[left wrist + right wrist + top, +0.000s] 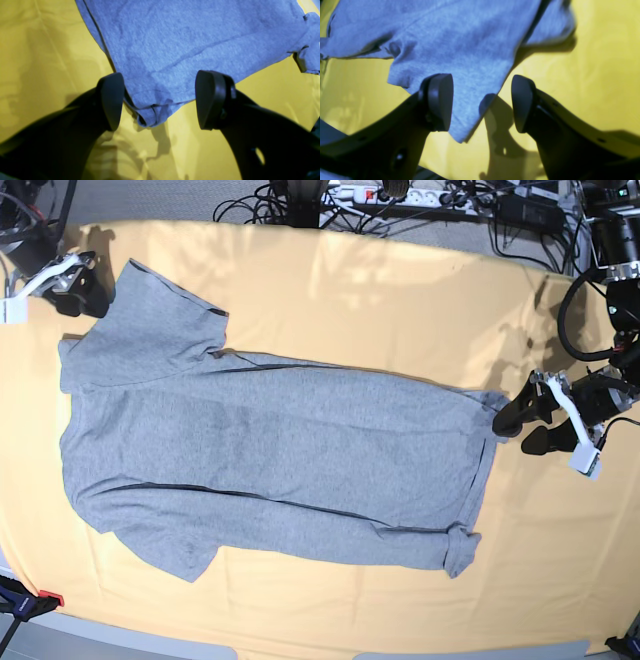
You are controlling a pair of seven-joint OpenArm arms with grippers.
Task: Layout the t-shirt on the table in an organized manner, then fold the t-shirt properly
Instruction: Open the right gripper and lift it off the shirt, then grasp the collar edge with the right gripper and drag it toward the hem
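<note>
The heather-grey t-shirt (280, 460) lies spread flat across the table (380, 300), plain side up, with no lettering showing. Its sleeves are at the left of the base view and its hem is at the right. My left gripper (522, 428) is open at the far hem corner. In the left wrist view the open gripper (160, 100) straddles that shirt corner (150, 112). My right gripper (80, 290) is open at the far sleeve. In the right wrist view the open gripper (481, 103) has a pointed fold of the shirt (460, 120) between its fingers.
Cables and a power strip (400, 195) run along the table's back edge. A red-and-black clamp (25, 600) sits at the front left corner. The near hem corner (460, 550) is curled over. Yellow cloth surrounds the shirt on all sides.
</note>
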